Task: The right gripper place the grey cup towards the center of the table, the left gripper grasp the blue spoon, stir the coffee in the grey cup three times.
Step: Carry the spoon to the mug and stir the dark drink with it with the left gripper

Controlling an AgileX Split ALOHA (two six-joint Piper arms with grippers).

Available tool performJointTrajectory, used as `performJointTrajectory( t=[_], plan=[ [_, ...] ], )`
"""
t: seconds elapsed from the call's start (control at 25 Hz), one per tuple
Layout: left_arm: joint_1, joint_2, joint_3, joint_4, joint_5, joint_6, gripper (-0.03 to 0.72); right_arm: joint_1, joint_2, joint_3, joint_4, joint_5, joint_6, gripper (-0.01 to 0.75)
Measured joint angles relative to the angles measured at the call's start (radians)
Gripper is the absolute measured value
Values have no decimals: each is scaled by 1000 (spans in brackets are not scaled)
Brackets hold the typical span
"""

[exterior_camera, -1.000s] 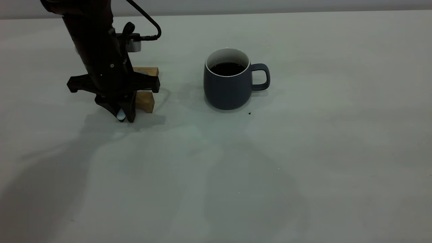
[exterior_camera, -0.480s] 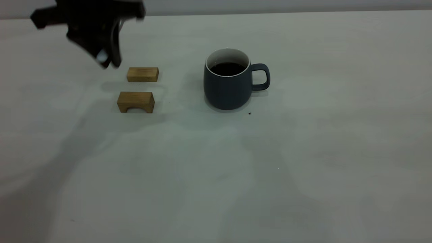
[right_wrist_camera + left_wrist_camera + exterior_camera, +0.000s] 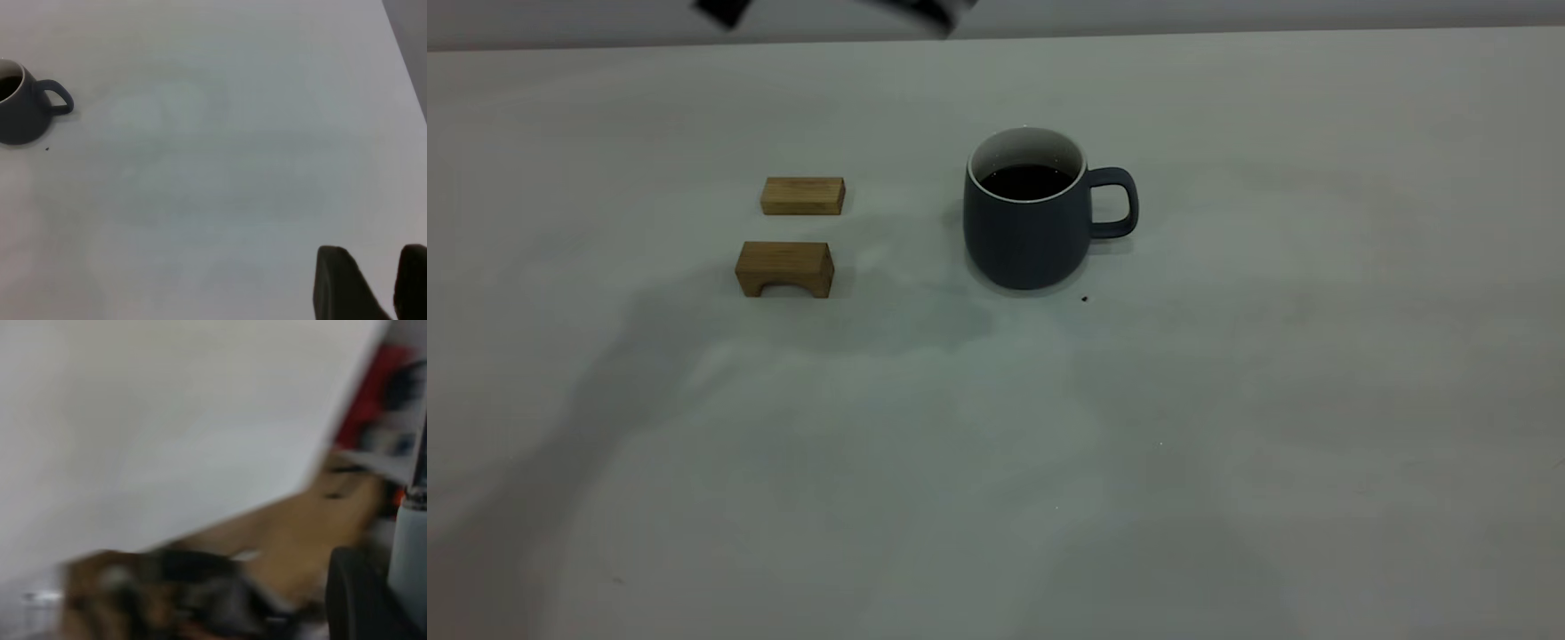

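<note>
The grey cup (image 3: 1027, 233) stands upright near the middle of the table (image 3: 1227, 444), handle to the right, with dark coffee (image 3: 1027, 180) inside. It also shows far off in the right wrist view as the cup (image 3: 23, 110). Only blurred dark bits of the left arm (image 3: 929, 11) cross the top edge of the exterior view. In the smeared left wrist view, a dark finger (image 3: 353, 600) of the left gripper (image 3: 383, 587) lies against a pale strip, the blue spoon (image 3: 408, 547). The right gripper (image 3: 380, 283) hovers open over bare table, far from the cup.
Two small wooden blocks lie left of the cup, a flat one (image 3: 803, 196) behind an arched one (image 3: 784, 268). A tiny dark speck (image 3: 1084, 299) sits by the cup's base. The table's far edge runs along the top of the exterior view.
The left gripper rose from the wooden blocks with the spoon's pale end in it, moving up and rightward out the top of the exterior view. The cup and blocks stayed put.
</note>
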Motion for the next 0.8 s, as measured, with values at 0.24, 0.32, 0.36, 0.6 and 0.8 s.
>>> performJointTrajectory(
  t=[0.24, 0.32, 0.36, 0.6, 0.8],
  plan=[
    [3, 0, 0, -265, 27, -197, 142, 0, 0, 0, 0, 0, 0, 239],
    [9, 0, 0, -279, 4, -337, 142, 0, 0, 0, 0, 0, 0, 239],
    [11, 1, 0, -280, -18, -406, 142, 0, 0, 0, 0, 0, 0, 239],
    [12, 24, 0, -290, -90, -838, 142, 0, 0, 0, 0, 0, 0, 239],
    [8, 83, 0, -359, -108, -1003, 142, 0, 0, 0, 0, 0, 0, 239]
  ],
)
